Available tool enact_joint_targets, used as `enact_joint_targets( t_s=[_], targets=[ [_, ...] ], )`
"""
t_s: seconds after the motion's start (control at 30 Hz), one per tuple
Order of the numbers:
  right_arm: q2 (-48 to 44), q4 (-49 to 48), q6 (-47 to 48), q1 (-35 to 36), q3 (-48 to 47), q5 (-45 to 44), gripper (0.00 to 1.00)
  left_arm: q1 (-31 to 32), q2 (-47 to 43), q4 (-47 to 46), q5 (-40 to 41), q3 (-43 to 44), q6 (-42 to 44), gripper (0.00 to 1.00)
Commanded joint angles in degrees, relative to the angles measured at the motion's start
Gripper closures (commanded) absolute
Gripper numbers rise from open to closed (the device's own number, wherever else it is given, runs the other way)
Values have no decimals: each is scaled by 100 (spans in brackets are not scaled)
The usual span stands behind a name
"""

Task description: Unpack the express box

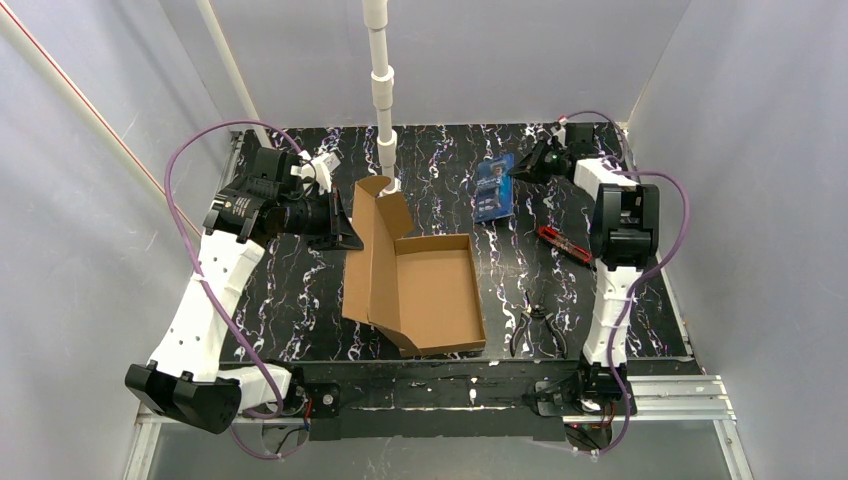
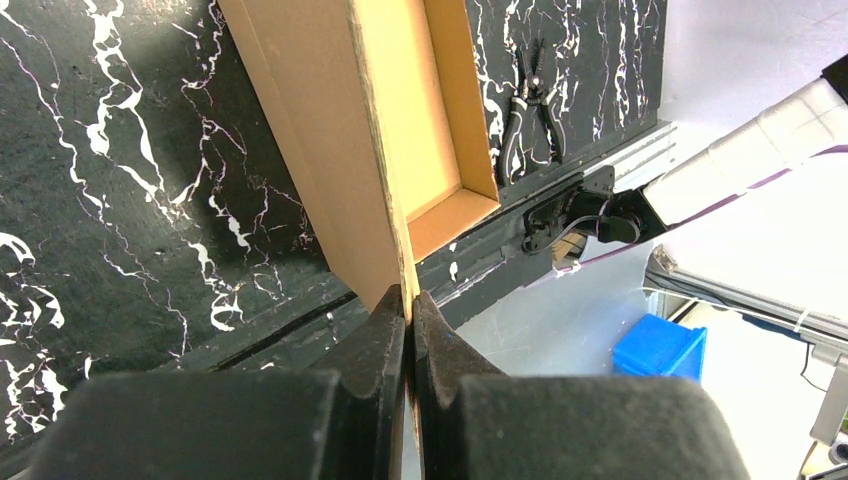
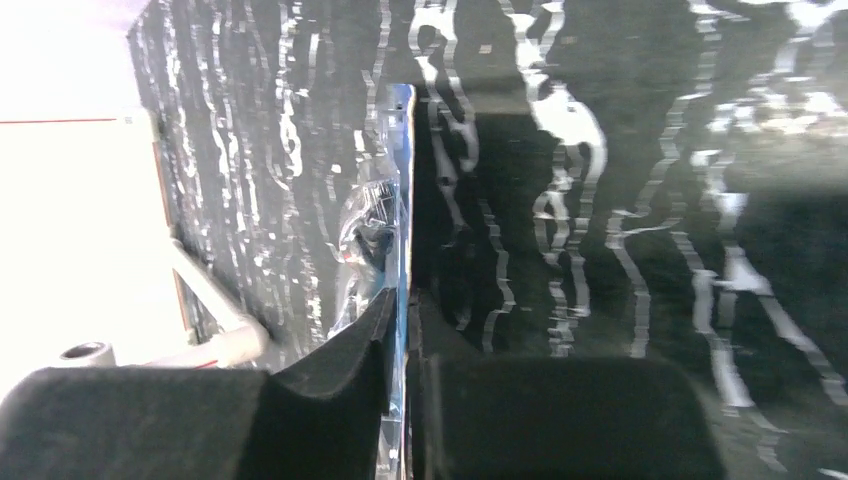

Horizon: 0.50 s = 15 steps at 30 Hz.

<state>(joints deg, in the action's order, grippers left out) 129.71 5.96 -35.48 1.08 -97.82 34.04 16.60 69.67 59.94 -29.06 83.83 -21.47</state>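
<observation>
Pinching the edge of the raised lid flap, the left pincer is closed tight on the cardboard, both fingers flat against it. The express box sits open near the middle of the black marbled bench, its tray showing bare brown floor and its lid standing up along the left side. At the back, just right of the middle, the right pincer stands narrow, with the edge of the blue blister pack between its fingers; whether they press the card cannot be told. Black-handled pliers lie just right of the box's near corner, and a red tool lies further back, beside the right arm.
</observation>
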Motion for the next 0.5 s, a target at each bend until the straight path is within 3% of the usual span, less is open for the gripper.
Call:
enact_joint_targets(
  t_s=[0.0,0.2,0.3,0.47],
  targets=[
    [198,333,560,-327,-422,142,75,12,-59,169,-140,-77,128,99],
    [-164,1972,1274,-276,-705,-1738,41,14,-15,162,-185,-106,83,98],
    [-714,2440,1378,-46,-436,-2619,34,11,3,167,-210,-133,46,97],
    [-2249,2125,1409,778,689,-3240,27,18,9,163,-212,-162,7,92]
  ],
)
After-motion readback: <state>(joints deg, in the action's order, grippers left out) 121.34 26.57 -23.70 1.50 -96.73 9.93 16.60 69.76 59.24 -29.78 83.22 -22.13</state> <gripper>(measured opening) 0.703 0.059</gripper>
